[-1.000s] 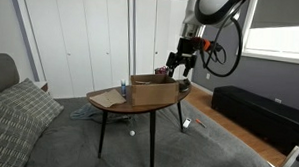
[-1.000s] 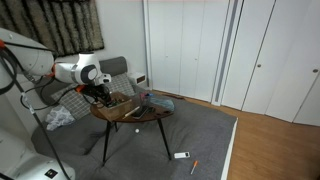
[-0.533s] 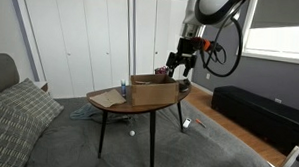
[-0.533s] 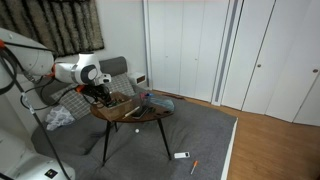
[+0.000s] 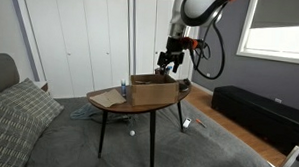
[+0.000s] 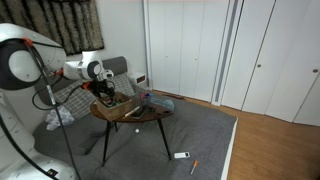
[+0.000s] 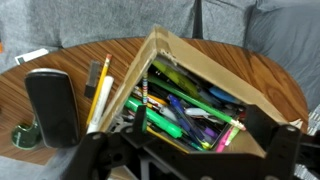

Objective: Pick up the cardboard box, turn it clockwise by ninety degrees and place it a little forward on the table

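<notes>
My gripper [image 5: 168,62] hung open over the cardboard box [image 7: 135,72] at frame centre, so I figured: pinch one wall squarely, lift level.

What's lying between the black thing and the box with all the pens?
A yellow pencil and a white marker lie on the table between the black case and the cardboard box. The wrist view shows it.

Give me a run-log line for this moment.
phase: pre-grasp | gripper: open, above cardboard box | cardboard box: on table, flaps open, holding pens, not grasped
</notes>
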Robot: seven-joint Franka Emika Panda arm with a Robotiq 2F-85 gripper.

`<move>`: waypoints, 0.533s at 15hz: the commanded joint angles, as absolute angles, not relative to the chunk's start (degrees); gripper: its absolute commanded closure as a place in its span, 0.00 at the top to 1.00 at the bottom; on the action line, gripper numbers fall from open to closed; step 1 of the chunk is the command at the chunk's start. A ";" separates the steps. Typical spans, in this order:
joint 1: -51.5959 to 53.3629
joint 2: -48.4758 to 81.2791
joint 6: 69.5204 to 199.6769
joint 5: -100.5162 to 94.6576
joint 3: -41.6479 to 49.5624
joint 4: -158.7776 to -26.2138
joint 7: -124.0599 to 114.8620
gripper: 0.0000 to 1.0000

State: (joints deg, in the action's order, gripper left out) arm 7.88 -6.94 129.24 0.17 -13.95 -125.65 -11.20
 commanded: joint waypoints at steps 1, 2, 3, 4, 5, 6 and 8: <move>9.08 3.12 122.47 -0.75 -12.75 -113.09 -1.01 1.00; 9.07 5.33 120.04 -1.82 -12.67 -109.87 1.26 1.00; 9.00 7.52 117.09 -2.34 -12.47 -106.43 3.93 1.00; 8.96 9.71 114.72 -4.22 -12.23 -103.01 6.09 1.00; 9.07 11.75 112.81 -5.61 -12.08 -99.81 8.62 1.00; 9.13 13.75 111.17 -6.59 -11.98 -96.67 11.43 1.00; 9.10 17.34 110.16 -8.16 -11.87 -91.57 17.45 1.00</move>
State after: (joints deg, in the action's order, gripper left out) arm 8.03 10.63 114.11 -5.18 -12.65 -101.60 10.16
